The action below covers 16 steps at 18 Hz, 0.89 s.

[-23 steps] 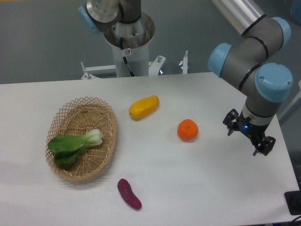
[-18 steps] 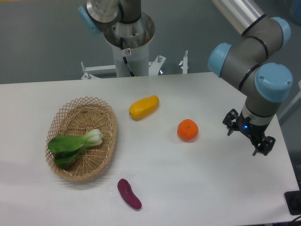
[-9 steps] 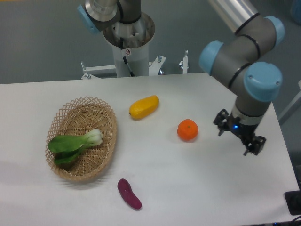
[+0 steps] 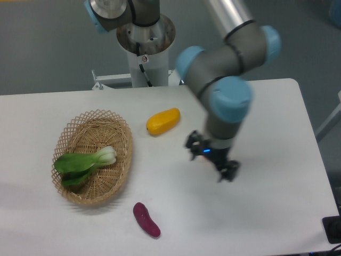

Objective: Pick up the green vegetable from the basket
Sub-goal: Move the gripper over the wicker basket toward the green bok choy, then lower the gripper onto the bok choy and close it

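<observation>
The arm [image 4: 224,58] is built of grey tube sections joined by rounded grey housings, each closed with a light blue cap. One upper section is bright, polished silver metal. At its end sits a small black tool [image 4: 212,158] with a tiny blue light glowing on it. At the far side stands a silver-grey round base column [image 4: 145,50] with a small white sticker and a thin black cable running down its front.

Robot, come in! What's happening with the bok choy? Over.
End effector empty, mid-table. Bok choy lying in wicker basket, untouched. Path to it open.
</observation>
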Available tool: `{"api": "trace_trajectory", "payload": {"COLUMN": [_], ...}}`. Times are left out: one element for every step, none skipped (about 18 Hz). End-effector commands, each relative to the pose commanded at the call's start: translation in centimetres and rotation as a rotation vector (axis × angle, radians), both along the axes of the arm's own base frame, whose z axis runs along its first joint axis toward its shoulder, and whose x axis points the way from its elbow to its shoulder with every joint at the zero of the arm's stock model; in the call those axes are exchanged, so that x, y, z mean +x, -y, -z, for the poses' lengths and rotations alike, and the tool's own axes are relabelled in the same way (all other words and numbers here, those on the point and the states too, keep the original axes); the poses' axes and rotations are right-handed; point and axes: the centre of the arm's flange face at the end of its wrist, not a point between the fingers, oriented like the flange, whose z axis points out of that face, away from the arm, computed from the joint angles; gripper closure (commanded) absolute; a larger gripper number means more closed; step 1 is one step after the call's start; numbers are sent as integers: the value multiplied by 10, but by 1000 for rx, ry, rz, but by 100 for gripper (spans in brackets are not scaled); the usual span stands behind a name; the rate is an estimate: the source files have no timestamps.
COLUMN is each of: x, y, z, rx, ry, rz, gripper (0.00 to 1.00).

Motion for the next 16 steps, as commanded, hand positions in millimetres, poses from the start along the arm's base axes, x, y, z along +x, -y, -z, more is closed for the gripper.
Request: {"api": "trace_trajectory", "payload": {"x": [18,37,56,73,90,106,119,133,148,161,171,178,183,187,190,193], "y": [-7,-14,-19,-22,-23,-23,-22,-23,-24,-23,-22,-21,-22,-22,-23,-21], "z": [3,5,9,15,22,30,39,45,53,60,67,72,77,80,83,87], "rx": [-2,-6,-14,-25,-41,-55,-65,-56,-51,-40,-34,-28,-30,-34,-40,-48], "ry": [10,16,22,30,39,48,54,48,42,35,32,28,29,33,36,40], "rz": [14,36,56,63,66,70,83,93,102,107,113,124,130,134,134,133], "gripper": [0,0,0,0,0,0,0,0,0,0,0,0,0,0,0,0]}}
